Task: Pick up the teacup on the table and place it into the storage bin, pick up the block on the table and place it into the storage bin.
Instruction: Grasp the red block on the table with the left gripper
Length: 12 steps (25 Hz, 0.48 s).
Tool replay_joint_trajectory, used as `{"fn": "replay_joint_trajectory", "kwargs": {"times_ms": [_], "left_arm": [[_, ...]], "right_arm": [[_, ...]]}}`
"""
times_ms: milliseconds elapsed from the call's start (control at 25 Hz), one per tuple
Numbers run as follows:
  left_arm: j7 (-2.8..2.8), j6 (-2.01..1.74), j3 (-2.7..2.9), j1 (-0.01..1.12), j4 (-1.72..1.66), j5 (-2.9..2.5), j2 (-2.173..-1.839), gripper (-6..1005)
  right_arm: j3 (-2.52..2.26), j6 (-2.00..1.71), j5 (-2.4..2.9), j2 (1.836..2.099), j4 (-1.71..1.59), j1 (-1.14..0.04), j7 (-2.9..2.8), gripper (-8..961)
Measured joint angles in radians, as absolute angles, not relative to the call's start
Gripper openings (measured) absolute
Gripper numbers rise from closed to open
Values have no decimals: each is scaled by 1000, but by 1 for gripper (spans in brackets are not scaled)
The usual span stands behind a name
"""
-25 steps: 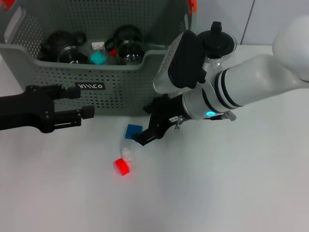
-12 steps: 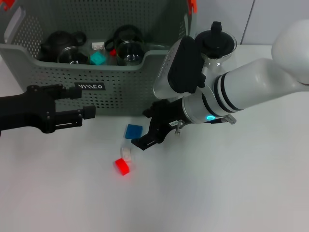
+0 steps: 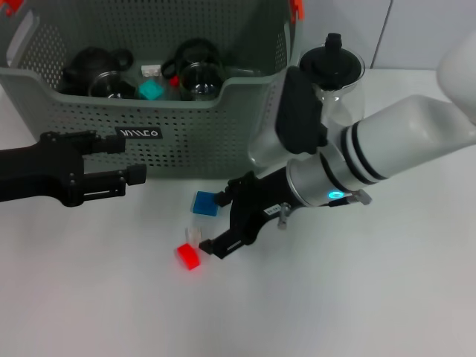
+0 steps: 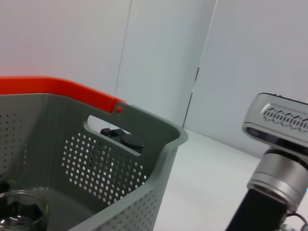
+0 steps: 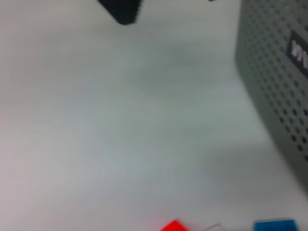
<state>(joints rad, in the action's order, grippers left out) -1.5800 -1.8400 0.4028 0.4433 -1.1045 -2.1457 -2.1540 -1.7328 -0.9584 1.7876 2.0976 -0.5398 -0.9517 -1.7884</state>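
Three small blocks lie on the white table [image 3: 111, 297] in front of the storage bin [image 3: 186, 119]: a blue block [image 3: 204, 202], a clear block [image 3: 195, 234] and a red block [image 3: 187, 256]. My right gripper [image 3: 221, 223] hangs open just right of the clear block, one finger by the blue block and the other by the red one. In the right wrist view the red block [image 5: 174, 226], clear block [image 5: 211, 227] and blue block [image 5: 274, 225] sit along one edge. No teacup shows on the table. My left gripper [image 3: 130, 158] rests open before the bin's front wall.
The bin holds dark glass vessels [image 3: 199, 78] and a teal block [image 3: 151, 90]. A glass teapot with a black lid [image 3: 331, 63] stands behind my right arm. The left wrist view shows the bin's rim [image 4: 144, 120] and orange handle [image 4: 57, 86].
My right gripper has moved toward the near side of the table, from beside the blue block to beside the clear and red blocks. The left arm and the blocks have not moved.
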Motion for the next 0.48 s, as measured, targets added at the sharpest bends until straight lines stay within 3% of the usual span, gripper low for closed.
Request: {"fn": "replay_joint_trajectory", "kwargs": {"times_ms": [280,480], "left_arm": [[-1589,-1845,403,444,-1107,-2149,-2152,704],[-1589,-1847,403,445,-1108,-2150,-2152,704]], "right_arm": [[-1570,-1217,1792,2064,-597,-875,-1696,943],[-1422,-1410,1792,2017,-631,-787,-1652,943]]}}
